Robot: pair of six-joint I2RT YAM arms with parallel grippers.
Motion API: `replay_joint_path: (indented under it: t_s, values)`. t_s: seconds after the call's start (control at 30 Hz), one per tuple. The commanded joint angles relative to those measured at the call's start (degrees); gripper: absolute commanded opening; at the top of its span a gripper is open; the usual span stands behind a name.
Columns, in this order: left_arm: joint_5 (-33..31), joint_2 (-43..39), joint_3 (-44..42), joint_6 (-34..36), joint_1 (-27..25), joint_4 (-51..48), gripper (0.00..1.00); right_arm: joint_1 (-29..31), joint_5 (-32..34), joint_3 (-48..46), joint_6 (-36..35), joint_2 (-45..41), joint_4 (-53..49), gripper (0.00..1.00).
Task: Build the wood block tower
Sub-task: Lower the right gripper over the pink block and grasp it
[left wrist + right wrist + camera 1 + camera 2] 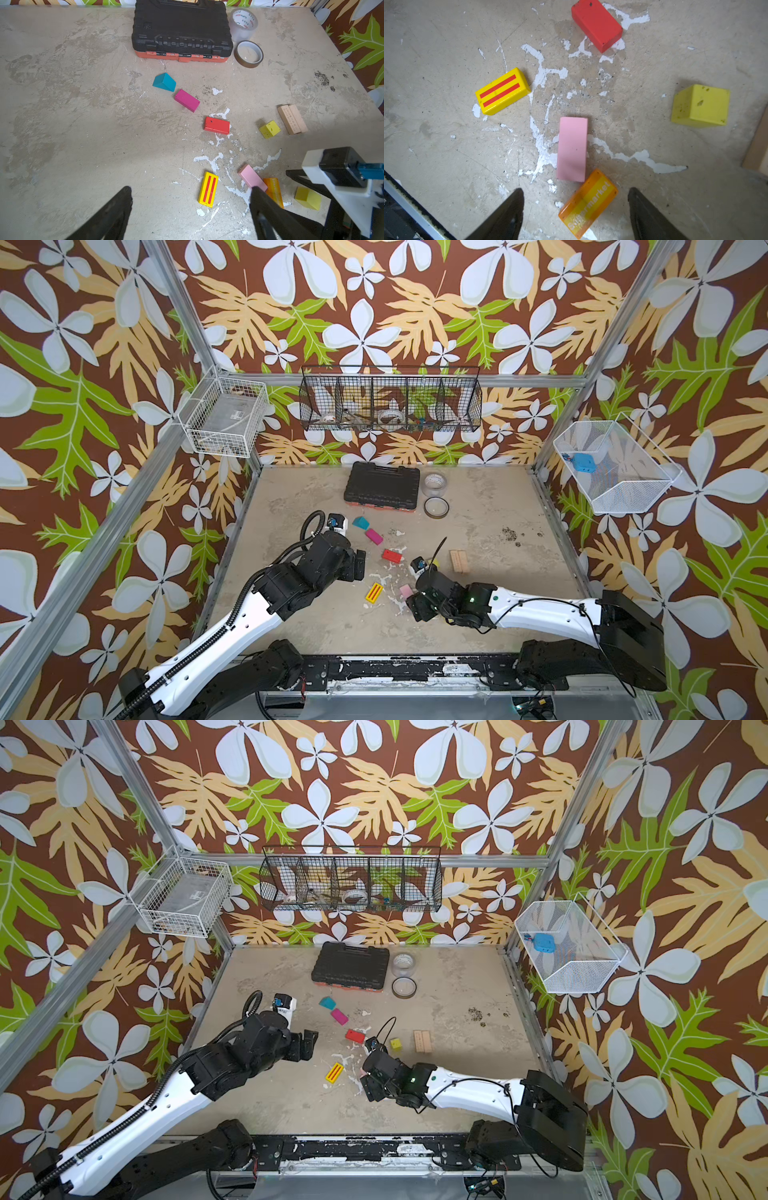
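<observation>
No tower is in view; the wood blocks lie singly on the table. A teal wedge (360, 522), magenta brick (374, 536) and red brick (391, 556) run in a diagonal line. Two plain wood bars (459, 561) lie side by side near a yellow-green cube (396, 1043). My left gripper (192, 189) is open above the table, left of the striped yellow brick (208, 189). My right gripper (575, 189) is open and low. An orange "Supermarket" brick (588, 202) lies between its fingers with a gap on each side. The pink brick (572, 148) touches that brick's far end.
A black tool case (381, 487) and two tape rolls (435, 483) (436, 507) sit at the back of the table. A second yellow block (307, 197) lies beside my right wrist. Wire baskets hang on the walls. A black rail (415, 668) runs along the front edge.
</observation>
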Motion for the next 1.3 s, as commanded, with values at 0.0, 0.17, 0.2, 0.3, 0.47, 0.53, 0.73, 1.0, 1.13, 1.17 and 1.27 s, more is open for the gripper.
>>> replay_joint_path:
  t_s: [0.0,0.17,0.2,0.3,0.47,0.53,0.73,1.0,1.13,1.17,1.27]
  values:
    - [-0.57,-0.32,-0.13,0.51,0.01,0.91,0.90,0.79,1.38,0.11,1.92,0.06,-0.72,0.80]
    - [-0.25,-0.62,-0.17,0.64,0.09,0.91,0.90,0.80,1.31,2.11,0.94,3.92,-0.30,0.77]
    - [-0.40,-0.55,-0.13,0.61,0.01,0.87,0.90,0.77,0.91,2.79,0.82,4.86,-0.30,0.75]
    - [-0.50,-0.58,-0.11,0.68,0.00,0.97,0.90,0.80,0.56,4.68,0.80,8.03,-0.70,0.70]
    - [-0.21,-0.72,-0.08,0.70,0.05,0.94,0.90,0.76,1.29,6.14,0.72,11.82,-0.79,0.67]
    - [-0.23,-0.81,-0.12,0.65,0.08,0.96,0.90,0.76,1.25,7.29,0.48,13.42,-1.53,0.65]
    - [-0.26,-0.47,-0.12,0.62,0.01,0.86,0.90,0.75,0.94,9.24,0.25,17.48,-2.28,0.59]
    - [-0.41,-0.77,-0.10,0.67,0.00,0.95,0.89,0.67,1.78,10.74,0.60,19.34,-2.98,0.47]
    - [-0.31,-0.75,-0.13,0.69,0.01,0.89,0.89,0.70,2.10,10.82,0.54,19.77,-2.96,0.40]
    - [-0.18,-0.80,-0.08,0.62,0.05,0.88,0.89,0.70,2.40,10.82,0.56,19.86,-3.02,0.39]
    - [-0.22,-0.99,-0.17,0.66,0.00,1.00,0.90,0.58,2.81,11.39,0.80,20.05,-3.41,0.31]
